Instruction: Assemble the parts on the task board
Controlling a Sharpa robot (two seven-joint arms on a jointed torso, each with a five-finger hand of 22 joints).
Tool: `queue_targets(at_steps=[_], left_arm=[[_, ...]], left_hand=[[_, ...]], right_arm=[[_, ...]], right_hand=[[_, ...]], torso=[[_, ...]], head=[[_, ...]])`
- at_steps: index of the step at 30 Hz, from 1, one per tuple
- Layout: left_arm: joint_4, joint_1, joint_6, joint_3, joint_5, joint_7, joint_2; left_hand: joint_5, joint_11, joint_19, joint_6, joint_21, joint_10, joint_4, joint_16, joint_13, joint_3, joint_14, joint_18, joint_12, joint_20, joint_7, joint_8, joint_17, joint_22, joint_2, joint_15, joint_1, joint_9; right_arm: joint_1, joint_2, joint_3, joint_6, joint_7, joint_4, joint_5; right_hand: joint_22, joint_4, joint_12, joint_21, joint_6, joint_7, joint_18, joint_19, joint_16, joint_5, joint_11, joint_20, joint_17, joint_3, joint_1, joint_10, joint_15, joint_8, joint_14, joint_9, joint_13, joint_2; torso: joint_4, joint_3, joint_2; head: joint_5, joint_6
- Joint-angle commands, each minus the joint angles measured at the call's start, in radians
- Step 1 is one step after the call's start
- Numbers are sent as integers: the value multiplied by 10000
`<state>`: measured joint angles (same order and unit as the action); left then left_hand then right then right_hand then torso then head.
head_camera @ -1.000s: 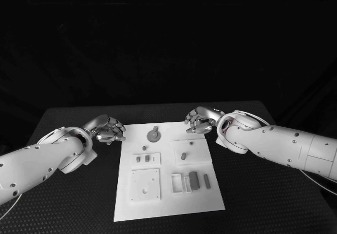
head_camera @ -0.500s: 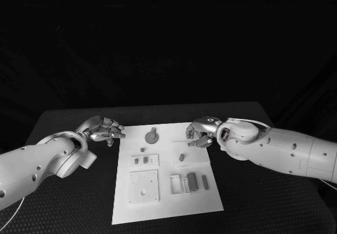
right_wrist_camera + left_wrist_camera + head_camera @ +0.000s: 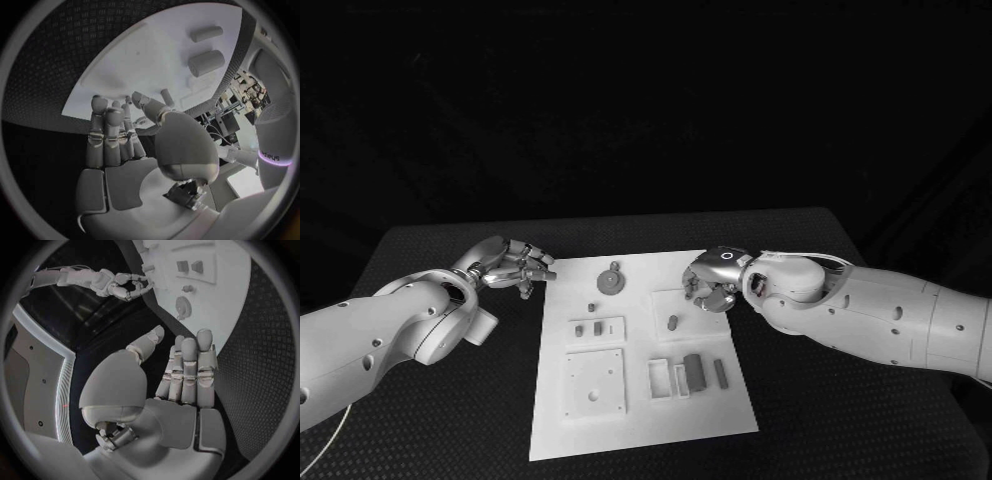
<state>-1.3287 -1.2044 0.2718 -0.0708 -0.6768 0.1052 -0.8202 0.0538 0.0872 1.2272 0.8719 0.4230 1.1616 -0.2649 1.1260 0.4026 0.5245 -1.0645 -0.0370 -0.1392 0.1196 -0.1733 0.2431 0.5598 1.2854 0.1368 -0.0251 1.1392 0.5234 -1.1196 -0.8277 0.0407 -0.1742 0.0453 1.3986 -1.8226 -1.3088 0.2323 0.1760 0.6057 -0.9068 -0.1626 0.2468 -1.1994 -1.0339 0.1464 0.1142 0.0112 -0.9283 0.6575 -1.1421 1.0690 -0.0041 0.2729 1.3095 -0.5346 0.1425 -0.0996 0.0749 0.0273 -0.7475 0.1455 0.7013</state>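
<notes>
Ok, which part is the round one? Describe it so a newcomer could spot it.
Start at the white task board in the middle of the table. Go to its far end, between the two hands. The round part lies there: a dark disc with a small tab at its far side, while the other parts are small blocks, bars or studs.

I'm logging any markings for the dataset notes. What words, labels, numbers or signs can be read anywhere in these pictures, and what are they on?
Task board: no text to be seen.
Parts: no markings to be seen.
Left hand and right hand: no lettering to be seen.
Small dark lettering on the robot's white body in the right wrist view: upside down and only partly readable, it looks like "sharp".
</notes>
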Motion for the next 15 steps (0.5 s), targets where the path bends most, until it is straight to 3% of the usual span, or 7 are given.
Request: queue_targets(at_steps=[1,4,7,11,15], left_arm=[[6,-9,4,8,149,180,13],[12,-9,16,8,150,184,22],[6,-9,17,8,150,171,30],[16,-9,11,8,150,160,51],[27,-9,1,8,150,144,52]], left_hand=[[-40,6,-40,-22,-61,-106,0,-46,12,-67,51,-766,-40,-3,-85,44,-11,-16,-37,22,-93,-13],[-40,7,-35,-35,-67,-113,-7,-48,13,-74,48,-765,-43,-3,-89,40,-11,-18,-40,23,-95,-17],[-41,9,-28,-53,-74,-120,-15,-50,16,-82,44,-765,-48,-2,-96,34,-11,-20,-41,24,-99,-22],[-40,11,-17,-84,-85,-132,-20,-53,19,-96,38,-763,-56,-3,-107,25,-11,-23,-47,26,-112,-30],[-40,13,-11,-99,-92,-140,-20,-55,21,-103,35,-762,-59,-3,-113,20,-12,-24,-51,28,-122,-34]], right_arm=[[47,43,22,191,109,-44,-34],[56,79,23,52,50,-77,133],[101,133,25,-490,42,-123,177],[115,131,25,-1046,139,-111,92],[123,151,25,-925,130,-119,75]], right_hand=[[-165,21,-176,-50,49,-31,150,-14,-89,36,76,21,-19,54,-21,-54,115,-92,-31,86,-112,544],[-76,129,-335,-257,126,-79,142,172,-190,36,129,111,-60,58,42,-81,166,-153,-18,154,-217,859],[13,293,-476,-437,423,-153,150,225,-264,45,145,192,-78,80,73,-28,184,-334,-57,278,-319,1090],[134,474,-718,-645,772,-83,150,239,-467,48,142,262,-138,147,27,-166,181,-512,40,393,-466,1319],[246,567,-832,-838,819,-67,150,233,-743,47,149,296,-236,175,-36,-110,185,-509,95,426,-553,1300]], torso=[[-2,-9,-2],[3,-6,-1],[-7,-6,-2],[-10,-18,-5],[-10,-17,-5]], head=[[4,-10],[15,0],[3,-2],[-6,-15],[6,-21]])
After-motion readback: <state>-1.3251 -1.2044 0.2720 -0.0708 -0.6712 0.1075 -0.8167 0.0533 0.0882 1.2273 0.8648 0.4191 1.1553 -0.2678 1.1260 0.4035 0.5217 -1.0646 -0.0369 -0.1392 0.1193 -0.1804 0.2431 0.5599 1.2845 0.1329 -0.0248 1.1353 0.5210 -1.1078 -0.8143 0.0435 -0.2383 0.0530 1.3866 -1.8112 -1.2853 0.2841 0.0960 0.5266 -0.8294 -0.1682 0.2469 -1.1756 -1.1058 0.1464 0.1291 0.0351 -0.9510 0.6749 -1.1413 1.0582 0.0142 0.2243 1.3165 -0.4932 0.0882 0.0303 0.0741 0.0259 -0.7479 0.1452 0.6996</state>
